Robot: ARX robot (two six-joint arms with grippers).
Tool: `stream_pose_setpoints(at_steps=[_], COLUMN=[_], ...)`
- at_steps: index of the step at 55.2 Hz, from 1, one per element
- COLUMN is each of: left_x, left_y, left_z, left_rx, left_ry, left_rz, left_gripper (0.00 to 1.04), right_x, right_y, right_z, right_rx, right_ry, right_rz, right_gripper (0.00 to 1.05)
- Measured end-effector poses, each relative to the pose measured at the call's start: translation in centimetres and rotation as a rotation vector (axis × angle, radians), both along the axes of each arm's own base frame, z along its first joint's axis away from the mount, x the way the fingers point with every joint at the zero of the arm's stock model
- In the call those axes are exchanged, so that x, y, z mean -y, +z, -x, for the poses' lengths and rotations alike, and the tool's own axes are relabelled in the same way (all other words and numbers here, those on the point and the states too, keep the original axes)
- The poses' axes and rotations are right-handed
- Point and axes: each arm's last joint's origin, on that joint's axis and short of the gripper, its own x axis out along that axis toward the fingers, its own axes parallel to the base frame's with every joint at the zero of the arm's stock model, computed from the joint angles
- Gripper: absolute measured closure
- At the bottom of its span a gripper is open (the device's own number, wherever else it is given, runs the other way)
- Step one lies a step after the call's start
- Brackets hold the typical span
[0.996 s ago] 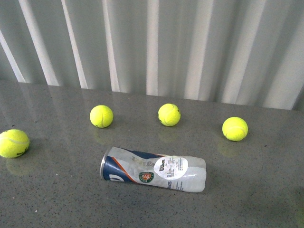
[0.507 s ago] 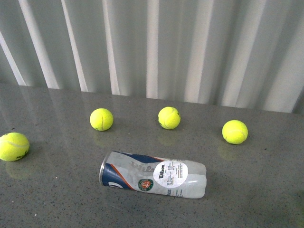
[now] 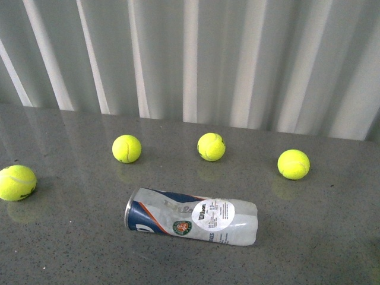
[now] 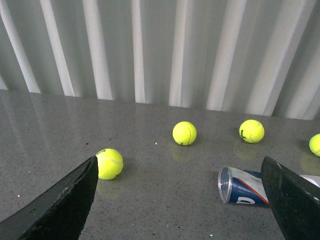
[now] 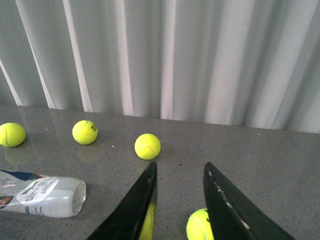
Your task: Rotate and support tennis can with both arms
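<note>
The left gripper point(image 4: 179, 164) is released and spread wide, its jaws far apart with table, a ball and the can's rimmed end showing between them. It grasps nothing. The right gripper point(image 5: 178, 167) is also released, with its jaws closer together. A yellow ball point(image 5: 198, 226) shows low in that gap; it seems to lie on the table beyond the jaws rather than being clamped, though I cannot tell for certain whether anything touches it.

The can point(image 3: 191, 217) lies on its side on the table, untouched, near the robot and crosswise to the way it faces. Its rimmed end point(image 3: 129, 212) points to the robot's left and its clear end to the right, and the round sticker point(image 3: 213, 215) faces upward. From the left wrist the rimmed end is the nearer part; from the right wrist it is the clear end. So each arm seems to be set off one end of the can, which suits taking it from both sides to turn it and hold it up.

Neither arm shows in the front view. Behind the can, three balls point(image 3: 211, 146) sit in a loose row, well apart from it. A fourth ball point(image 3: 17, 182) rests far off to the left. A pale pleated curtain point(image 3: 190, 53) closes the back.

Lying as it does, the can will likely roll if nudged from one side alone.
</note>
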Motion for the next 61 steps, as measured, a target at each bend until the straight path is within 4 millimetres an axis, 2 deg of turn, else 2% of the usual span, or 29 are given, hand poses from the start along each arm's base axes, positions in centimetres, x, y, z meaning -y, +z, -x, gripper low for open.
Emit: stream_pose_setpoints(at_steps=[8, 14, 17, 21, 28, 36, 43, 49, 55, 61], left_x=[0.0, 0.6, 0.9, 1.1, 1.6, 2.0, 2.6, 3.0, 3.1, 2.7], left_y=[0.0, 0.3, 1.0, 2.7, 6.9, 8.6, 7.6, 5.9, 2.3, -0.4], left_z=[0.0, -0.2, -0.4, -1.3, -4.6, -10.0, -14.9, -18.0, -21.0, -22.5], left_rx=[-0.010, -0.375, -0.448, -0.414, -0.283, -0.282, -0.364, -0.427, -0.528, -0.595], left_ry=[-0.007, -0.144, -0.165, -0.193, -0.220, -0.249, -0.262, -0.248, -0.210, -0.180], left_rz=[-0.001, -0.003, -0.022, -0.048, -0.103, -0.097, -0.098, -0.100, -0.109, -0.105], left_gripper=[0.07, 0.07, 0.07, 0.07, 0.07, 0.07, 0.07, 0.07, 0.07, 0.07], right_x=[0.0, 0.0, 0.0, 0.0, 0.0, 0.0, 0.0, 0.0, 0.0, 0.0], right_y=[0.0, 0.0, 0.0, 0.0, 0.0, 0.0, 0.0, 0.0, 0.0, 0.0], right_z=[0.0, 0.0, 0.0, 0.0, 0.0, 0.0, 0.0, 0.0, 0.0, 0.0], right_rx=[0.001, 0.001, 0.001, 0.001, 0.001, 0.001, 0.001, 0.001, 0.001, 0.001], right_ry=[0.000, 0.000, 0.001, 0.001, 0.001, 0.001, 0.001, 0.001, 0.001, 0.001], right_rz=[0.000, 0.000, 0.000, 0.000, -0.001, -0.001, -0.001, -0.001, -0.001, -0.001], right_gripper=[0.45, 0.27, 0.18, 0.06, 0.08, 0.07, 0.07, 0.07, 0.07, 0.07])
